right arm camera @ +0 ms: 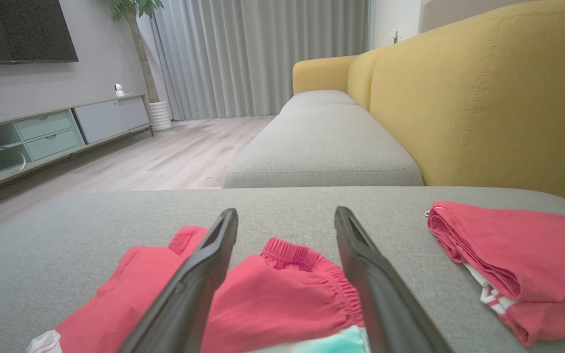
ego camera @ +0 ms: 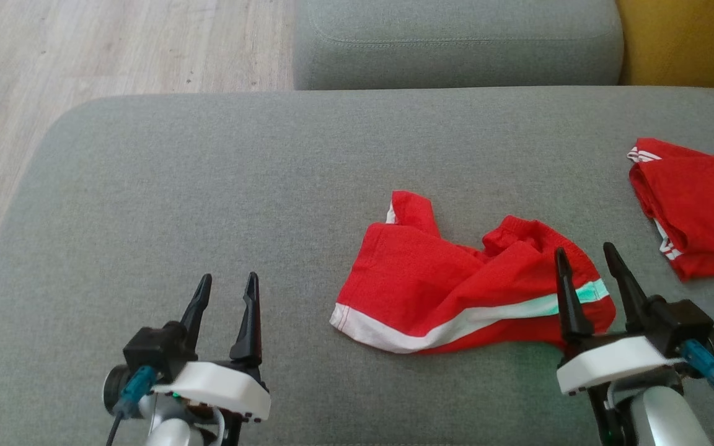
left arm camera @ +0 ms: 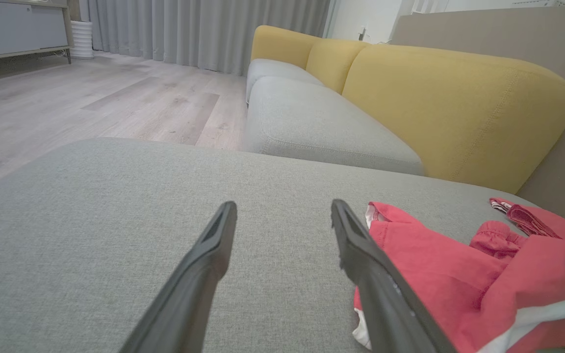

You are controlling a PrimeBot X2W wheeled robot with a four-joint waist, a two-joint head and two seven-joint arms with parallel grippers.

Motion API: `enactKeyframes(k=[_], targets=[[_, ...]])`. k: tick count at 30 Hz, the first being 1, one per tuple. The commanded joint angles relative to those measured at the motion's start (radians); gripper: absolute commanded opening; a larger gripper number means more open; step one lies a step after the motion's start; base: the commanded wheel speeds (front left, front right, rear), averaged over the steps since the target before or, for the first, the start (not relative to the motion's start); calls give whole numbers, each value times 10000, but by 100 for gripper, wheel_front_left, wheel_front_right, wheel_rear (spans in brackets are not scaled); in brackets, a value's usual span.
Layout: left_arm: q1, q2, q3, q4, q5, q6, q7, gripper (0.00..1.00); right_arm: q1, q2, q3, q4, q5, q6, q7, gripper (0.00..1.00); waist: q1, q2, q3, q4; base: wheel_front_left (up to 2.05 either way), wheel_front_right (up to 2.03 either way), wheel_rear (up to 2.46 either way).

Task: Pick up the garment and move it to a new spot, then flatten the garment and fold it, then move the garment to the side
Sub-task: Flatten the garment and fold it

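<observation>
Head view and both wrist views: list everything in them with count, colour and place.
near seat cushion: one, grey, before the robot
far seat cushion: one, grey, beyond it
crumpled shorts: one, red with white and mint stripe, middle of near cushion
folded garment: one, red with white stripes, right end of near cushion
sofa back: one, yellow, right of far cushion
floor: pale wood, left
curtain: grey, far wall
cabinet: one, grey, far left
left gripper: black, open, over bare cushion
right gripper: black, open, at the shorts' right end

Head view looks down on the grey cushion (ego camera: 177, 204); 2 low wrist views skim it, sharing the garment (ego camera: 419, 285).
</observation>
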Motion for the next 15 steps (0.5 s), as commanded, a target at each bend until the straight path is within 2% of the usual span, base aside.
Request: enactKeyframes(k=[1, 10, 15], targets=[[-528, 24, 302, -288, -36, -4, -122, 100, -569, -29, 278, -273, 71, 65, -101, 100, 0, 0, 6, 6, 0, 0, 0], [-575, 24, 254, -237, 1, 15, -122, 100, -674, -29, 412, -248, 86, 65, -79, 100, 0, 0, 77, 30, 0, 0, 0], [-673, 24, -111, 273, 16, -265, -122, 100, -715, -28, 346, -283, 38, 65, -70, 100, 0, 0, 246, -39, 0, 0, 0]])
